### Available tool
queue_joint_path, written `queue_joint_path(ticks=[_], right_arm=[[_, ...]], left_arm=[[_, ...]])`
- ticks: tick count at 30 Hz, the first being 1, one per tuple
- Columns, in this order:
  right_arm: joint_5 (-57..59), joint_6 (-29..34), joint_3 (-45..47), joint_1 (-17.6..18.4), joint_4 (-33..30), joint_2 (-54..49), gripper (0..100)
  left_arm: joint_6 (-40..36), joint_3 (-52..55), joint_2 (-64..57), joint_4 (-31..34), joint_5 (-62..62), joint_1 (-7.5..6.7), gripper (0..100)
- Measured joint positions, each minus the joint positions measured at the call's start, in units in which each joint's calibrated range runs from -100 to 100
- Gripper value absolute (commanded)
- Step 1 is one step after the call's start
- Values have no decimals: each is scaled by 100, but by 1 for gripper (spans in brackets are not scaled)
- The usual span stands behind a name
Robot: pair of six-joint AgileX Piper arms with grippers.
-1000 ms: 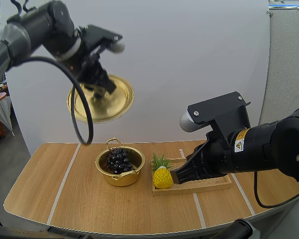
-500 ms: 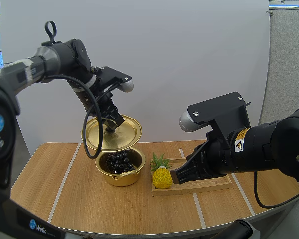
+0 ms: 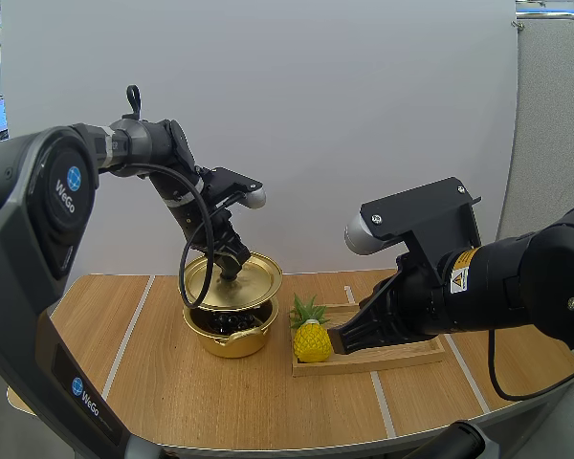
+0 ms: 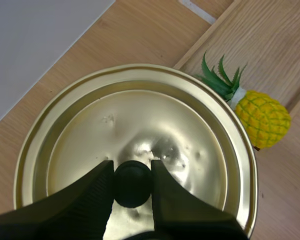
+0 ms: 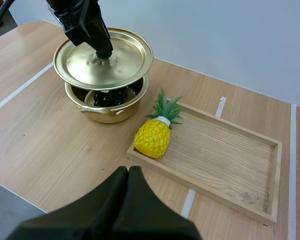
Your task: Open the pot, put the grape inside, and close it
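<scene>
Because the grapes (image 5: 107, 97) already lie in the gold pot (image 3: 231, 339), the left end effector (image 4: 132, 182) pinches the black knob (image 4: 132, 172) and holds the lid (image 4: 140, 115) just above the rim, not yet seated. A pineapple (image 5: 152, 137) at the wooden tray's (image 5: 225, 150) corner crowds that side, while the surface (image 3: 172, 382) lies open elsewhere. The right end effector (image 5: 128, 171), closed and empty, hovers near the tray.

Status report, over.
Left gripper shut on lid, held just above pot. Grapes inside. Right gripper shut, empty. Pineapple beside pot, clear of lid.
</scene>
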Motion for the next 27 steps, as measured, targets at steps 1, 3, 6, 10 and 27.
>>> queue_joint_path(ticks=[1,3,6,10,27], right_arm=[[0,0,0,0,0,0,0],[0,0,0,0,0,0,0],[0,0,0,0,0,0,0],[0,0,0,0,0,0,0],[18,0,0,0,0,0,0]], left_arm=[[44,87,11,0,-133,0,0],[146,272,50,-8,-359,0,0],[217,458,100,-8,-773,0,0],[244,528,247,-8,-1204,0,0],[298,528,670,-22,-1299,0,0]])
